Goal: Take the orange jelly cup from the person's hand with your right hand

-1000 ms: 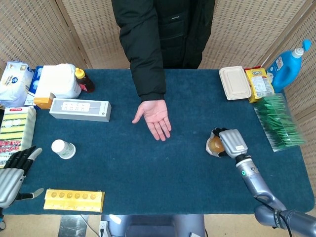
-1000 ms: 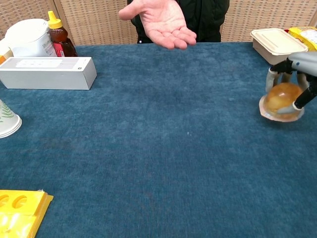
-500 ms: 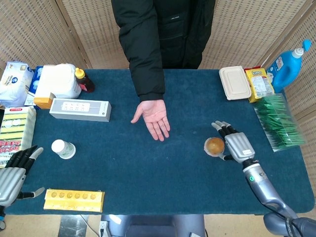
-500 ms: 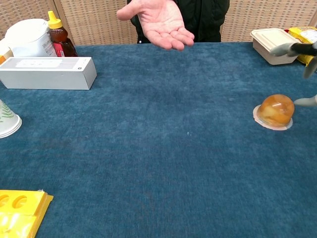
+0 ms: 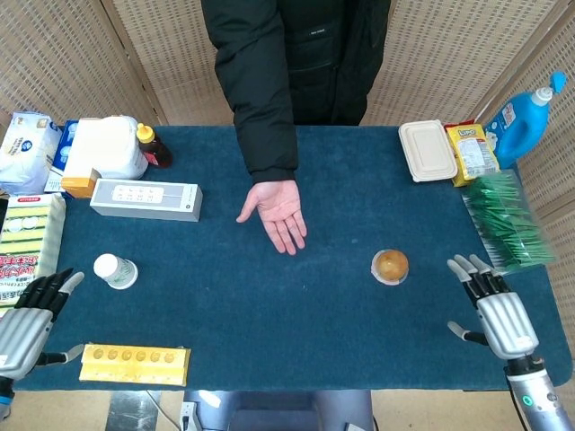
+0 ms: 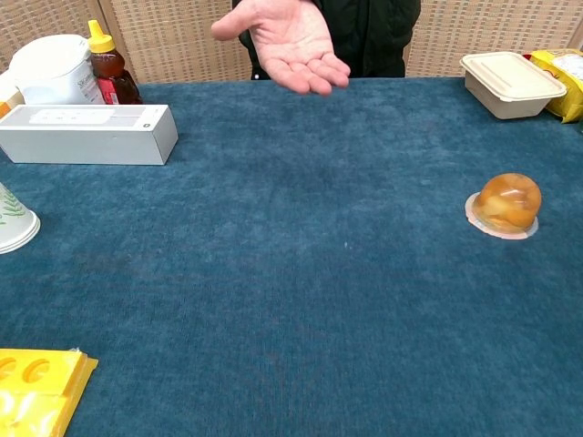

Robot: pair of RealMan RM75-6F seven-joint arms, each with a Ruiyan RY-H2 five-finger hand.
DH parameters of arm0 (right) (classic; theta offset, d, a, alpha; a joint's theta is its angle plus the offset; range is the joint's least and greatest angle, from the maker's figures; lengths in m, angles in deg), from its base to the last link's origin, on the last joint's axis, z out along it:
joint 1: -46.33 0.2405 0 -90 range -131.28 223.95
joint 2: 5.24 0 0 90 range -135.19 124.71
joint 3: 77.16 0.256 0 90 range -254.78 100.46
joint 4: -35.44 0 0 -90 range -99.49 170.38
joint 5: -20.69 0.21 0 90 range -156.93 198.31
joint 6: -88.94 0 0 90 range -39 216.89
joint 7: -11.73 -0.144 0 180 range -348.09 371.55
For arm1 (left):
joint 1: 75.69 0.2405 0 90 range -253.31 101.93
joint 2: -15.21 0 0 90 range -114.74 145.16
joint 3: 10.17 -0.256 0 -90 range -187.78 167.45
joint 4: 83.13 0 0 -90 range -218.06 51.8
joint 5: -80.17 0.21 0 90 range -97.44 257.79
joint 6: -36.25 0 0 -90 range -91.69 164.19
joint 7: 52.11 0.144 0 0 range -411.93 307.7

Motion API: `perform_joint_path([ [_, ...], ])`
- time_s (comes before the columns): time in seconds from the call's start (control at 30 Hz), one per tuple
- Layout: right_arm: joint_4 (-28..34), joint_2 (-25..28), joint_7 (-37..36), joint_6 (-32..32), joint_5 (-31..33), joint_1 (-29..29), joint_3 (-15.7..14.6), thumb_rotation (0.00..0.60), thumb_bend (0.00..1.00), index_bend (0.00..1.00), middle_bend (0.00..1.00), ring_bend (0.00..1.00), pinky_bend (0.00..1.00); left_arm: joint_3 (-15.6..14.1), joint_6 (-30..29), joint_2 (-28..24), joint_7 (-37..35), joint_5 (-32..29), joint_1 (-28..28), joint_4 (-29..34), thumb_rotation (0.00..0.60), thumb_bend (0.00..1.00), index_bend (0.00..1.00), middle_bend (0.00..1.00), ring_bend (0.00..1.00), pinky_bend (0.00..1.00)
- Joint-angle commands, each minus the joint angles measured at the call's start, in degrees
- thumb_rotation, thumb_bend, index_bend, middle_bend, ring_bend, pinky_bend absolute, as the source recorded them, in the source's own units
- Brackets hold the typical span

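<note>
The right hand [image 5: 497,310] hovered near the table's right front edge, fingers spread and holding nothing. The orange jelly cup [image 5: 390,265] sat dome-up on the blue cloth, to its left and a little farther out, well apart from the fingers (and not in anyone's grasp). The person's hand [image 5: 277,212] waited palm-up and bare, farther left. My guess: any approach should come in low, fingers wide around the dome.

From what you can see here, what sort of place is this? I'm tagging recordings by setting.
Probably a staged test area, not a home: a table covered in blue cloth, woven screens closing it in, and assorted groceries and a detergent bottle lined along its edges, with a person standing opposite.
</note>
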State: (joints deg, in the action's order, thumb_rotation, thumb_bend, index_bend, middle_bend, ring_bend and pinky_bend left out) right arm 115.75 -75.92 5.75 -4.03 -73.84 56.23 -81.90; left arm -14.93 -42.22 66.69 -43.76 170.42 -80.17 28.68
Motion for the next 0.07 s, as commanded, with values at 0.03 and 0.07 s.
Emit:
perform_joint_path([
  [0.03,-2.1,0.2,-1.1,-3.6,-2.1,-2.9,-1.0,0.6,0.03,0.11,0.1,0.04,0.11,-0.1,0.0,0.5,1.0,-0.1,0.1,0.1,0.6,0.08,0.0,0.0,0.0,0.04],
  [0.07,-1.9,0.4,-1.2,-4.2,-2.3,-3.3,-0.9,0.6,0.03,0.11,0.1,0.04,0.11,-0.1,0.0,0.6,1.3,-0.1,0.1,0.2,0.6,0.08,0.0,0.0,0.0,0.04],
])
